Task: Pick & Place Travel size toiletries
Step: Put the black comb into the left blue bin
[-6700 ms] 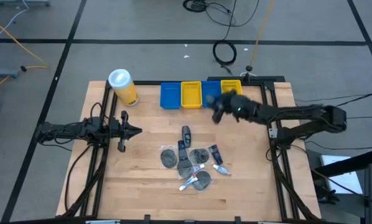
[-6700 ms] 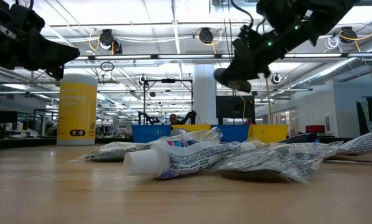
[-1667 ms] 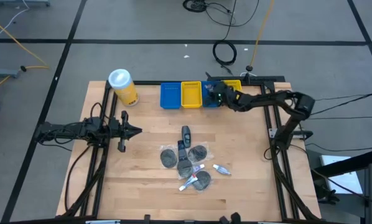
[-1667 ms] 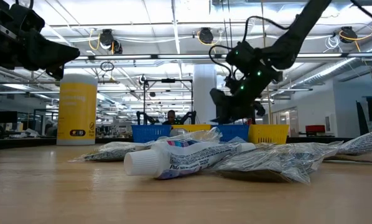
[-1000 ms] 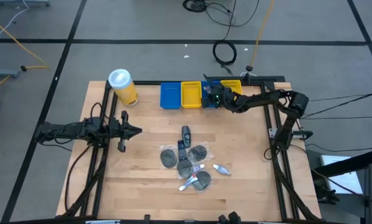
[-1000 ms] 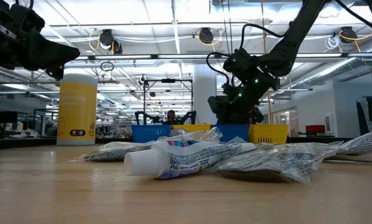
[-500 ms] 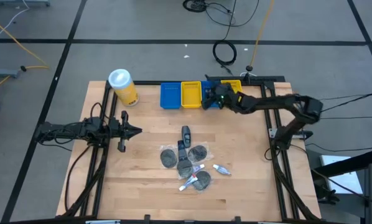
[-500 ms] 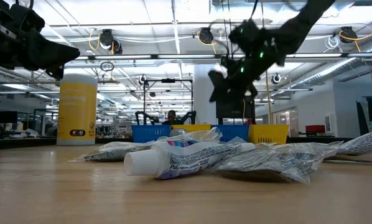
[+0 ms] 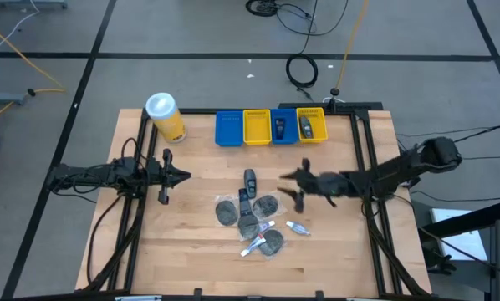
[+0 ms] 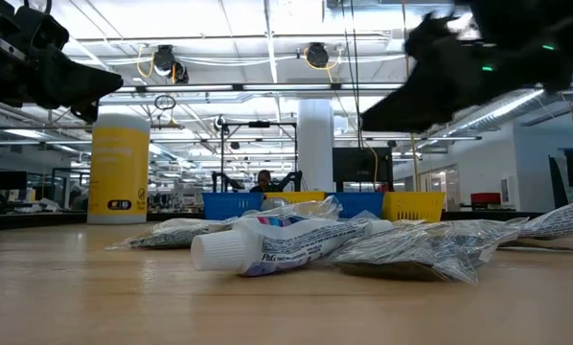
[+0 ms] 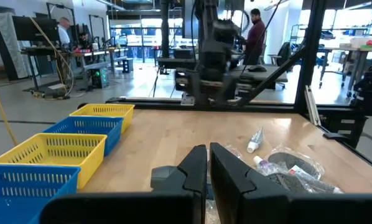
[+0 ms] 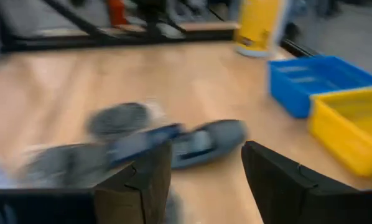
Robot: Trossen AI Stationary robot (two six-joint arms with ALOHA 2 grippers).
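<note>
- Wooden table (image 9: 191,209) from above: four bins stand in a row at its far edge, and they serve as the landmark. A yellow canister (image 9: 165,116) stands just beside the row's blue end. Two dark items already lie in the blue bin (image 9: 283,126) and yellow bin (image 9: 311,124) at the row's other end. The pile of toiletries (image 9: 254,213) lies well in front of the row, still a good heap, so I judge most of the task remains.
- Same view: the right gripper (image 9: 293,186) hangs just to the right of the pile, fingers spread and carrying nothing. The left gripper (image 9: 176,176) waits off to the left of the pile.
- Low view: the bins show far behind a white tube (image 10: 267,243) and crinkled sachets (image 10: 421,244) in the foreground; a dark arm blurs overhead.
- Left wrist view: its fingers (image 11: 195,168) are pressed together, empty, with the bin row (image 11: 68,149) to one side and the pile (image 11: 285,171) ahead.
- Right wrist view: fingers (image 12: 145,180) parted wide, the blue bin and yellow bin beyond; grey discs (image 12: 120,118) and a dark bottle (image 12: 208,140) lie ahead, blurred.
</note>
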